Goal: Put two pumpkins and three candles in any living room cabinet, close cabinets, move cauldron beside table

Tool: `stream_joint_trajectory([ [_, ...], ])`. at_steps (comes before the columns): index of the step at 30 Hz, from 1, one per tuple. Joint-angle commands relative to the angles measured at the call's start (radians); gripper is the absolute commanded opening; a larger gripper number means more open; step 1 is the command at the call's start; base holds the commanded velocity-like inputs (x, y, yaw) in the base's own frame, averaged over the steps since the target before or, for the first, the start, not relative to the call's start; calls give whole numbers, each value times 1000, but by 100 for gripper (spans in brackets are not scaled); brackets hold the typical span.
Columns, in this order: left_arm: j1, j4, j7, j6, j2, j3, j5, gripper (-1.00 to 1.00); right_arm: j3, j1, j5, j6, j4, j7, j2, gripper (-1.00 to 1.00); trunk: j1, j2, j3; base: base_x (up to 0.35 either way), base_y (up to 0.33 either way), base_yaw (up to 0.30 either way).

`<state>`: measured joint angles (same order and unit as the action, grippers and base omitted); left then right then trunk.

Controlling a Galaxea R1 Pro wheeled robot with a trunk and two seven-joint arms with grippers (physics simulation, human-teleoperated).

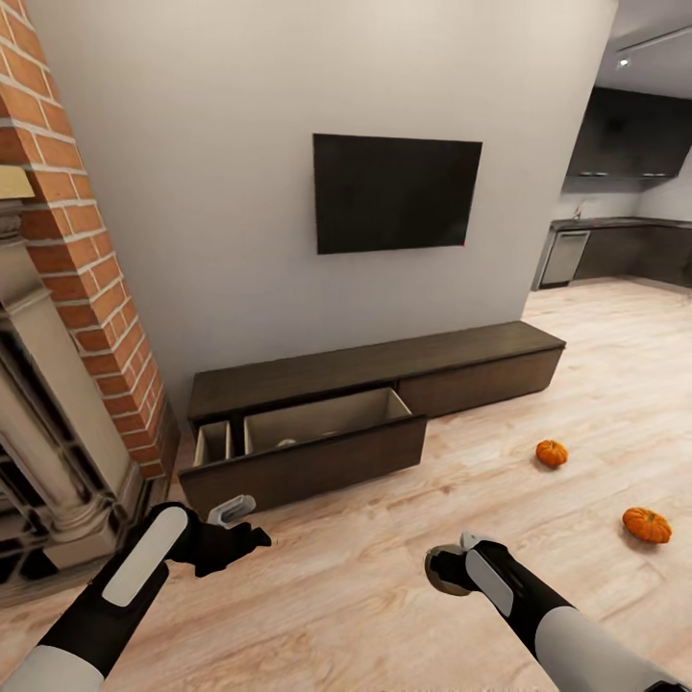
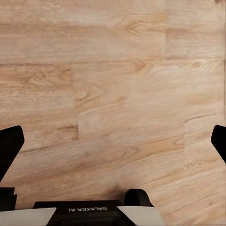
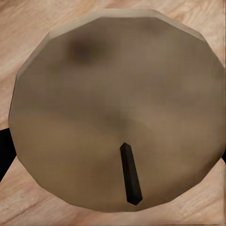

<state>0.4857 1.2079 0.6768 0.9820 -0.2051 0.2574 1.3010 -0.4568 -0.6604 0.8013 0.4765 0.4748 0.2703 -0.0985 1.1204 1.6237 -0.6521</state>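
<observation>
My right gripper holds one candle in front of the cabinet, whose one drawer is pulled out. My left gripper is wide, empty. Two pumpkins – one, another – lie on the floor right of the drawer.

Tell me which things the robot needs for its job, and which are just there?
Needed:
- two pumpkins on the floor
- candle held in the right gripper
- cabinet with its drawer pulled open
- left gripper, open and empty

Just there:
- TV on the wall
- brick fireplace
- kitchen cupboards far off
</observation>
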Motion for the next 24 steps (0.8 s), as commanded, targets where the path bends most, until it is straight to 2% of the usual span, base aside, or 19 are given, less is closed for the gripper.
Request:
stream_joint_trajectory([
  [1, 1, 3, 10, 0, 4, 2, 9, 100, -8, -1, 10, 2, 2, 9, -1, -100, -4, -7, 1, 0, 0, -259],
  [5, 1, 11, 6, 0, 20, 5, -3, 100, -9, -1, 9, 1, 3, 8, -1, -100, -4, -7, -1, 0, 0, -191],
  [8, 1, 15, 6, 0, 23, 7, -40, 100, -10, -1, 3, 1, 3, 6, 2, -100, -4, -7, -2, 41, -2, -46],
  [9, 0, 15, 6, 0, 24, 7, -63, 100, -11, -1, -1, 1, 4, 5, 2, -100, -4, -7, -2, 213, -41, -14],
  [11, 1, 16, 6, 0, 25, 7, -82, 100, -12, -1, -4, 3, 3, 5, 2, -100, -4, -7, -2, 275, -76, -7],
  [16, 1, 16, 7, 0, 26, 7, -94, 100, -11, -1, -5, 2, 4, 6, 2, -100, -4, -7, -2, 317, -107, -2],
  [24, 0, 16, 9, 0, 26, 7, -95, 100, -12, -1, -6, 4, 4, 7, 2, -100, -4, -7, -2, 280, -105, 0],
])
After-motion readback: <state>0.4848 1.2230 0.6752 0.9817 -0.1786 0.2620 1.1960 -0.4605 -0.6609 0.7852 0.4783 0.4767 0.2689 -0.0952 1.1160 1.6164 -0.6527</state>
